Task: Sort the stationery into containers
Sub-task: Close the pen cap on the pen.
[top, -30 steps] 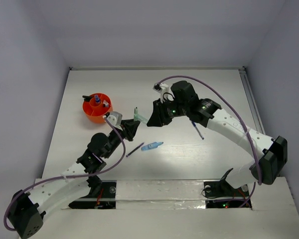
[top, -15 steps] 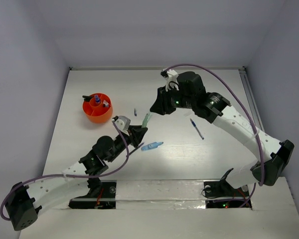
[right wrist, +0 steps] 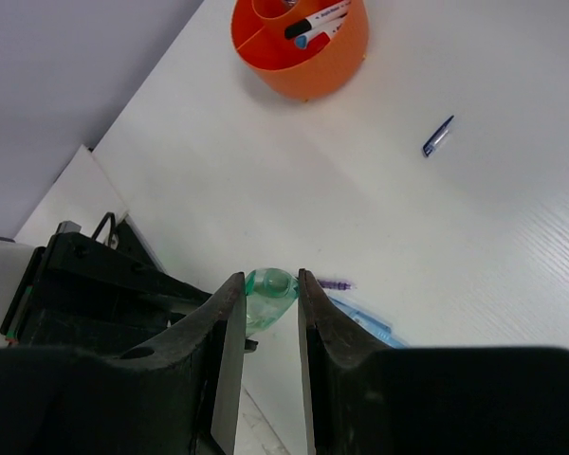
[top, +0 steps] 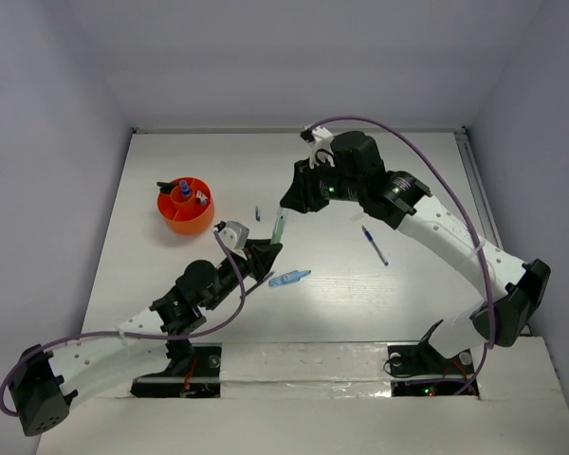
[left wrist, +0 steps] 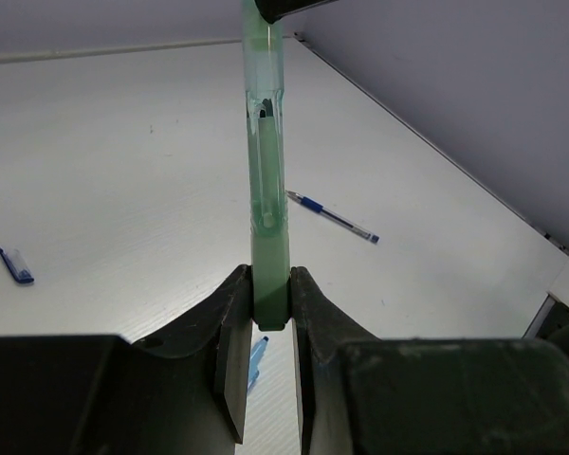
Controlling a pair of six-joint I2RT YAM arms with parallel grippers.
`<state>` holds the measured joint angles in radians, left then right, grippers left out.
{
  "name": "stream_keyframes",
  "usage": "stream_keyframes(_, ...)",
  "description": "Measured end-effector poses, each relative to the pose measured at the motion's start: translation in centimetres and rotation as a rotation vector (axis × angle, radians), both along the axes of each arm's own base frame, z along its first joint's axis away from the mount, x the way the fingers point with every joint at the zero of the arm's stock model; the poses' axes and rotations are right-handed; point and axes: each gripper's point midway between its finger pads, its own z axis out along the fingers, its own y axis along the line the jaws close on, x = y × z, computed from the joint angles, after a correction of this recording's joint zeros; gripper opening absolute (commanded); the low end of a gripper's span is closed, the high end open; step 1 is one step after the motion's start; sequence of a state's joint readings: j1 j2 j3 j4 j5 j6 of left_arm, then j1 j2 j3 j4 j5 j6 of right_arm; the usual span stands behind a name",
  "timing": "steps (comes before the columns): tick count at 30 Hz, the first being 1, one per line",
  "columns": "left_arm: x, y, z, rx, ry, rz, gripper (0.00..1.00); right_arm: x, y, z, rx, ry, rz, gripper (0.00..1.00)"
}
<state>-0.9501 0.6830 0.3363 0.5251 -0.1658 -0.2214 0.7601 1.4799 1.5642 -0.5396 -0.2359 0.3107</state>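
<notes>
Between the left pincer (left wrist: 270, 289) and the right pincer (right wrist: 268, 292) — a slim, translucent green marker (left wrist: 266, 190), each gripping one end — above the smooth white table (left wrist: 123, 171).

The left arm (top: 123, 334) reaches low and forward to the right, its left gripper (top: 266, 254) pinched on one end of a green marker (top: 278, 227); the right arm (top: 450, 242) arches high from the right and bends back leftward, the right gripper (top: 286, 203) pointing left, fingers closed around the marker's other end
</notes>
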Motion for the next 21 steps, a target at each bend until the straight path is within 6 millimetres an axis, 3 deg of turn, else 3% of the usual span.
stream_keyframes(11, 0.0, 0.1, 0.2, -0.008, 0.009, 0.007, 0.00, 0.2, 0.5, -0.3, 0.033, -0.008, 0.020, 0.05)
stream_keyframes(21, 0.4, 0.1, -0.9, 0.013, 0.043, 0.032, 0.00, -0.5, 1.1, -1.5, 0.077, -0.031, 0.009, 0.02)
